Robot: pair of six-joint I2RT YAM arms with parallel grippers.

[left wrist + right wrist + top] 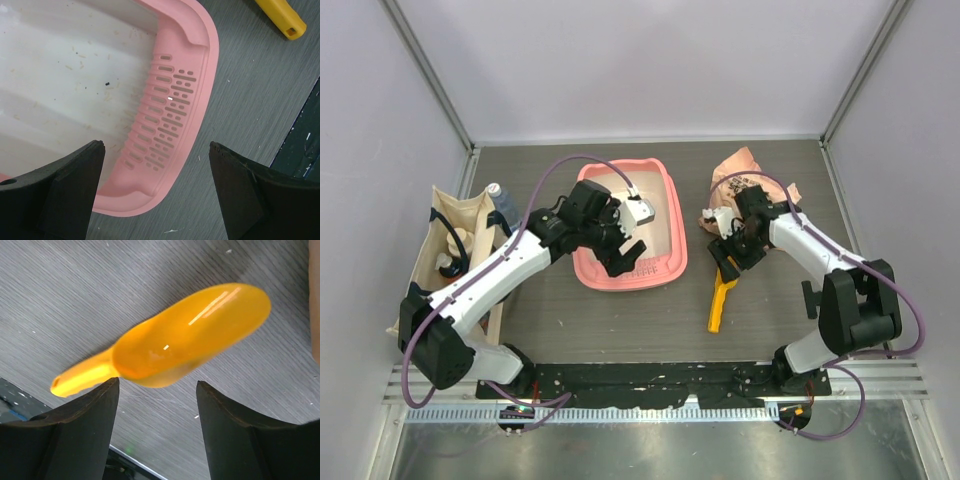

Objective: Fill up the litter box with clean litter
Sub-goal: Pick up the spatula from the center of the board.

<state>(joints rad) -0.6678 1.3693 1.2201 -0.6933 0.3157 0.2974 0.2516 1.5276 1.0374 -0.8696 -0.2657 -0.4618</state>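
Litter box (655,272) | on bench (570,320), floor bare bar crumbs, no litter seen | rigid, light, slick plastic; likely take by rim | left gripper (626,256) wide, empty, over box's grille end | right gripper (728,256) parted, empty, above yellow scoop (721,300) right of box

Yellow-orange plastic scoop (723,300), handle toward near edge of grey worktop (620,320); crumpled peach-coloured bag (740,165) far right; beige fabric tote (445,225) far left, bottle (500,200) at its far corner.

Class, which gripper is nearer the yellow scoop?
Right. The right gripper hovers just above the scoop; the left gripper is over the litter box, farther away.
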